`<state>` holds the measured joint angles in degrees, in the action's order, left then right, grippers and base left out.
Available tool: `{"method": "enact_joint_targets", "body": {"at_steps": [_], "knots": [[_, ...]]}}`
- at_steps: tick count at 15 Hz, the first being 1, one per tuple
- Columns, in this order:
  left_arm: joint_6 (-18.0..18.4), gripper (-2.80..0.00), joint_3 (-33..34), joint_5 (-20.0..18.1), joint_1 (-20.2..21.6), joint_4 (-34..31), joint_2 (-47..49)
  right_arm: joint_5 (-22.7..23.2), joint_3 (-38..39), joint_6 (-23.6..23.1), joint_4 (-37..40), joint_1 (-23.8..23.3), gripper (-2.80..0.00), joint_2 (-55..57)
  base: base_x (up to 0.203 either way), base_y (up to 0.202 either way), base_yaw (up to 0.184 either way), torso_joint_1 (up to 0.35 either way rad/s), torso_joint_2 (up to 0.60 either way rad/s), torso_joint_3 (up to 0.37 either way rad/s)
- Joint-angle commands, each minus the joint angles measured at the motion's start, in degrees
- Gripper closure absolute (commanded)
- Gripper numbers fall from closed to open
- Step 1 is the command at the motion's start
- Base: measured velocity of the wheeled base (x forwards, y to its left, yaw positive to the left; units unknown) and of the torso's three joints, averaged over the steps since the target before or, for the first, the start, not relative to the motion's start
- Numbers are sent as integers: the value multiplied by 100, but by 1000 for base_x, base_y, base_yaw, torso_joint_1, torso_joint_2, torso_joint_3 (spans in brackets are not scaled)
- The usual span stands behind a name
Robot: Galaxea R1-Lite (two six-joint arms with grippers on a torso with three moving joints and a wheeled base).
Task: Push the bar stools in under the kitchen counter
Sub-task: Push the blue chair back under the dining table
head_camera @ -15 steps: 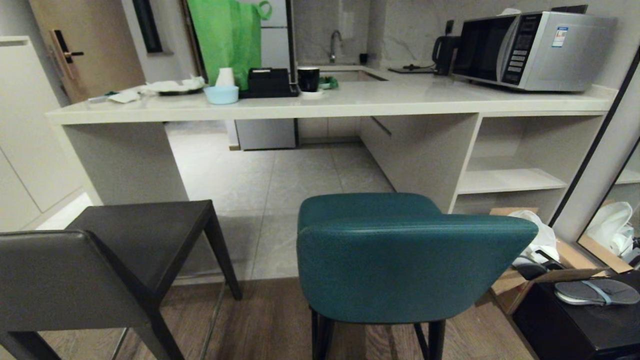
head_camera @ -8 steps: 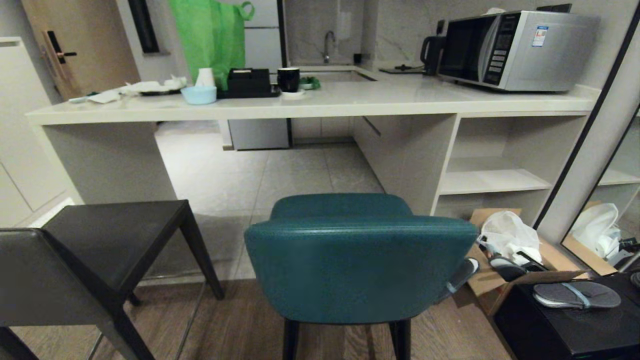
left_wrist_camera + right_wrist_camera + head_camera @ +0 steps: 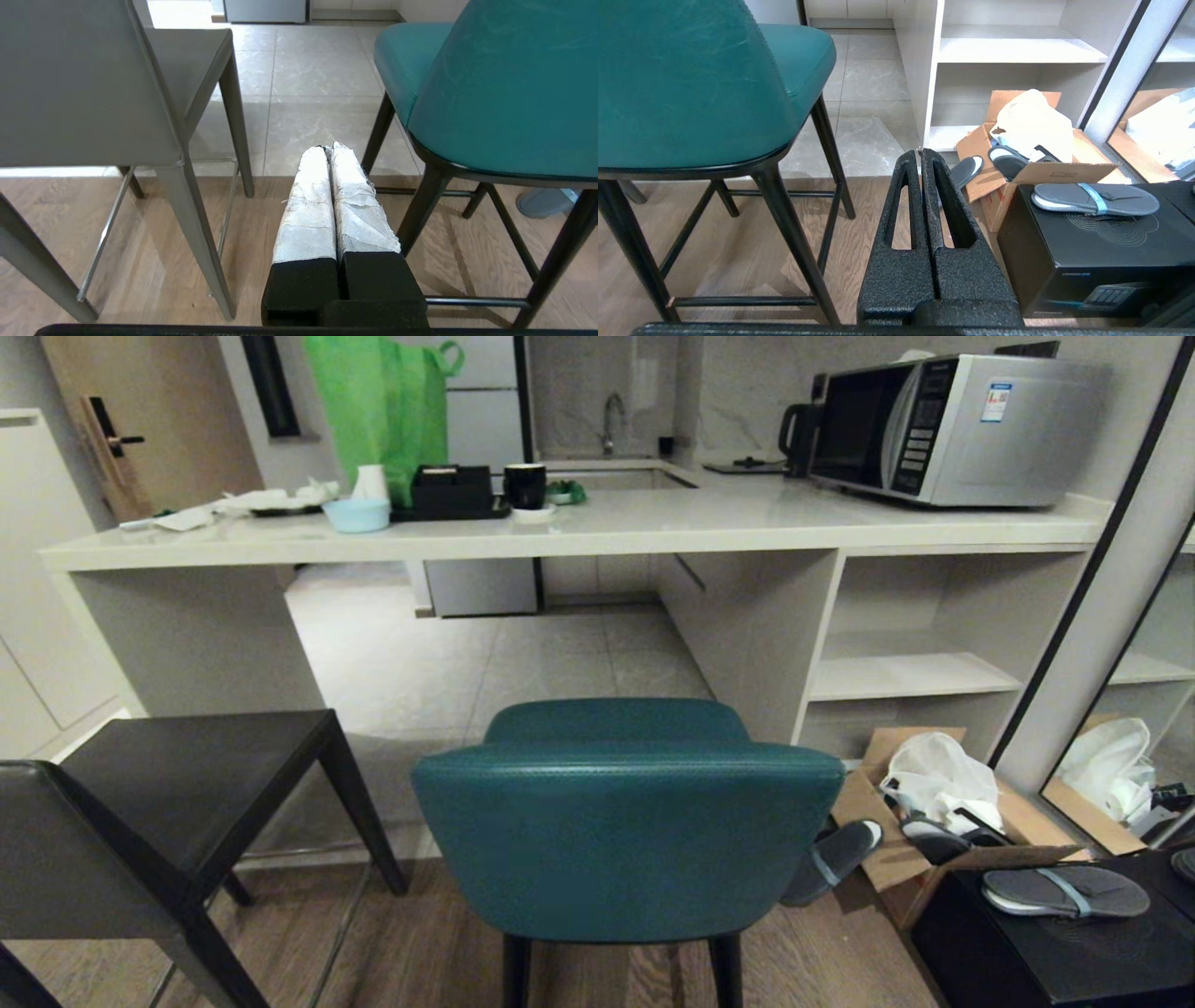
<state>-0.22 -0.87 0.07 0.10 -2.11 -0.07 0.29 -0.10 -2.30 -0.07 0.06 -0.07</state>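
View has swung rightward, centring the robot behind the teal stool; grey stool sits left, both short of the counter. Left end effector and right end effector pressed together, empty. Pushing not begun.

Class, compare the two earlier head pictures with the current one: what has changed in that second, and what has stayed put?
The whole picture has slid left: the camera moved, not the furniture. The teal stool now sits near mid-frame, and more of the cardboard box shows. Both stools remain out from under the kitchen counter, the dark grey stool beside the teal one. The left gripper and right gripper stay shut, holding nothing.
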Motion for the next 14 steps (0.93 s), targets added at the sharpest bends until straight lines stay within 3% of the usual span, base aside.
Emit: {"method": "enact_joint_targets", "body": {"at_steps": [1, 9, 14], "knots": [[-4, 0, -1, 1, -1, -4, 7, 6, 1, -7, -1, 3, 0, 7, 68, 2, 5, -17, 2, 12], [-4, 0, -1, 1, -1, 0, 7, 6, 1, 2, -1, 3, 0, 7, 188, 0, 3, 2, 1, 4], [112, 0, -1, -18, -10, 9, -1, 143, -18, -185, 11, 5, 0, -1, 24, 0, 0, 1, 1, 0]]}}
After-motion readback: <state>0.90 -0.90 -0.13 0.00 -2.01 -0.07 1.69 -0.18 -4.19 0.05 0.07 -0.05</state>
